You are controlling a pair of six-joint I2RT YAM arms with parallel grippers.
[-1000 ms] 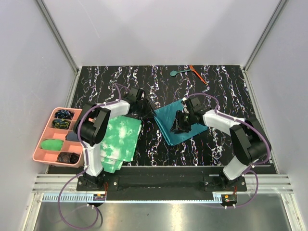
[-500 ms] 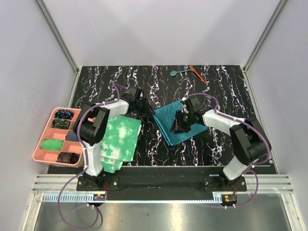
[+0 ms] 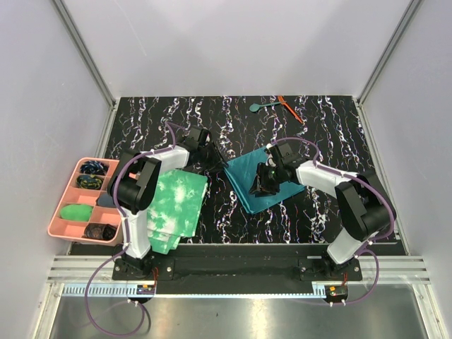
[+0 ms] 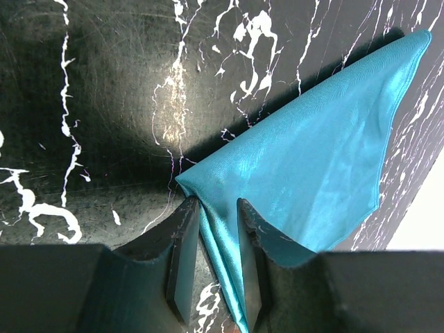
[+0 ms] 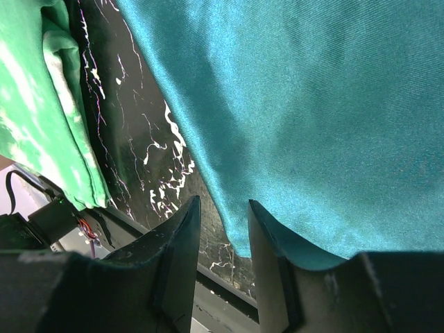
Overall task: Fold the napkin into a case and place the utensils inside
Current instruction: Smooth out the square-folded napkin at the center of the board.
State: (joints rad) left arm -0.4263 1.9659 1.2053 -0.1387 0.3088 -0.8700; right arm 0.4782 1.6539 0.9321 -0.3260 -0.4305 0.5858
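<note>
You have the black marbled table (image 3: 325,141) with the napkin (image 3: 244,176) lying folded near its middle, just where it lay a second ago and in the same outline. The green-and-white cloths (image 3: 176,205) at the near left and the pink tray (image 3: 51,229) beside them have not shifted either. Your left gripper (image 4: 216,205) has eased a touch toward the far left since then. Its jaws stand narrow, with the napkin's left corner gathered between them and raised slightly off the table. Your right gripper (image 5: 223,205) sits over the napkin's near half, hardly moved. Its jaws are narrow too, and the cloth's edge runs into the gap, but you cannot tell whether they pinch it. The teal spoon (image 3: 260,106) and the orange stick (image 3: 289,108) stay at the far edge, well apart from the napkin.
</note>
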